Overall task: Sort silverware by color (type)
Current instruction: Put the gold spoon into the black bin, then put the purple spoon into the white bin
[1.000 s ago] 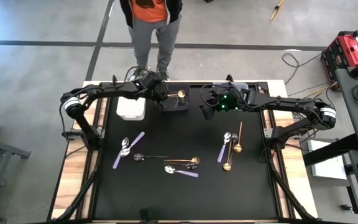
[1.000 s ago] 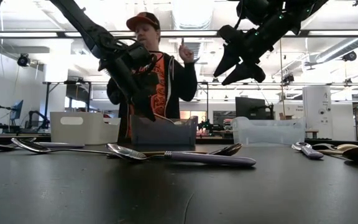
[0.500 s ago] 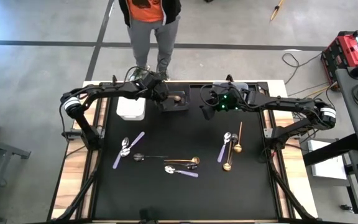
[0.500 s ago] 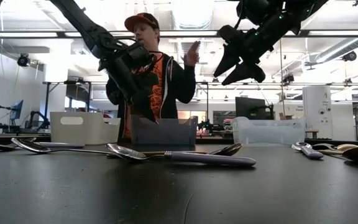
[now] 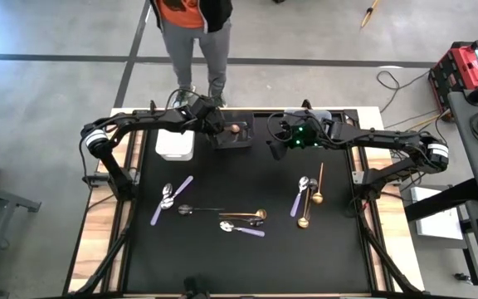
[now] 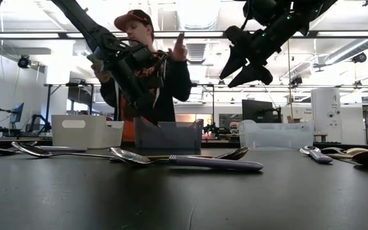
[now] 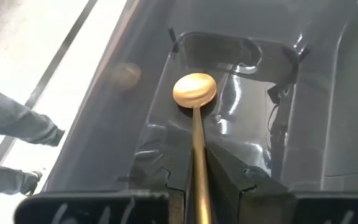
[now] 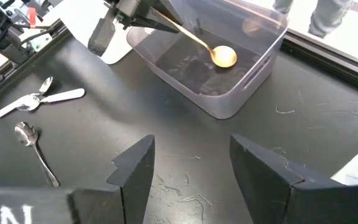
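My left gripper (image 7: 199, 180) reaches into the dark bin (image 5: 244, 141) at the table's far side, shut on a gold spoon (image 7: 194, 89) whose bowl lies low inside the bin. My right gripper (image 8: 191, 146) hangs open in the air right of that bin, holding nothing. More silverware lies on the black mat. Lilac-handled spoons (image 5: 173, 195) and a dark spoon (image 5: 197, 209) lie at the left. A gold spoon (image 5: 243, 215) and a lilac one (image 5: 241, 227) lie in the middle. A lilac spoon (image 5: 299, 195) and two gold ones (image 5: 316, 187) lie at the right. My left gripper pinches the gold spoon's handle (image 7: 199, 155) between its two fingers. The fingers slant down from the table's left and lie along the handle. The spoon points ahead and down into the dark bin, bowl (image 8: 222, 57) foremost; whether the bowl rests on the bin's floor I cannot tell.
A white bin (image 5: 175, 143) stands left of the dark one and a clear bin (image 5: 318, 118) to its right, all along the far edge. A person (image 5: 191, 33) stands just beyond the table's far edge with a hand raised.
The gold spoon has tipped down into the dark bin: its bowl, which stood above the rim a second ago, is now below it and a little nearer my left gripper. The person behind the table has stepped toward the left.
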Robot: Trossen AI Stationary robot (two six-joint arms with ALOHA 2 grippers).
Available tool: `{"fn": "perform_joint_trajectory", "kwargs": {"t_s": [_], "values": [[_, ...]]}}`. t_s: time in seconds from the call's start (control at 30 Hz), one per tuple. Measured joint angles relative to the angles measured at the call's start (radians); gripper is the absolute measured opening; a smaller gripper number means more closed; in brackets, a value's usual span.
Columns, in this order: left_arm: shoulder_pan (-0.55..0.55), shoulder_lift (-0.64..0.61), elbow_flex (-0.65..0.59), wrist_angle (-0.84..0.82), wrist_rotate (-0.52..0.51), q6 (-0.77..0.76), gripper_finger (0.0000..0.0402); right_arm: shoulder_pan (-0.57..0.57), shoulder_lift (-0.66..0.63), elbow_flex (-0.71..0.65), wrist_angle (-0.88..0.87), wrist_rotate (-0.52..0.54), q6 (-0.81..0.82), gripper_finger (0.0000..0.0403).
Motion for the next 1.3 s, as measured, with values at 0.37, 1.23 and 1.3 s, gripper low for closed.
{"fn": "perform_joint_trajectory", "kwargs": {"t_s": [0.37, 1.23, 1.3], "values": [[0.000, -0.003, 0.000, 0.001, 0.000, 0.010, 0.0057, 0.000, 0.000, 0.000, 0.000, 0.000, 0.000, 0.0199], [-0.007, -0.134, -0.009, 0.012, 0.109, -0.046, 0.0136, 0.000, 0.000, 0.000, 0.000, 0.026, -0.008, 0.0199], [-0.012, -0.149, -0.018, 0.013, 0.112, -0.055, 0.0131, 0.000, 0.000, 0.000, 0.000, 0.027, -0.008, 0.0199]]}}
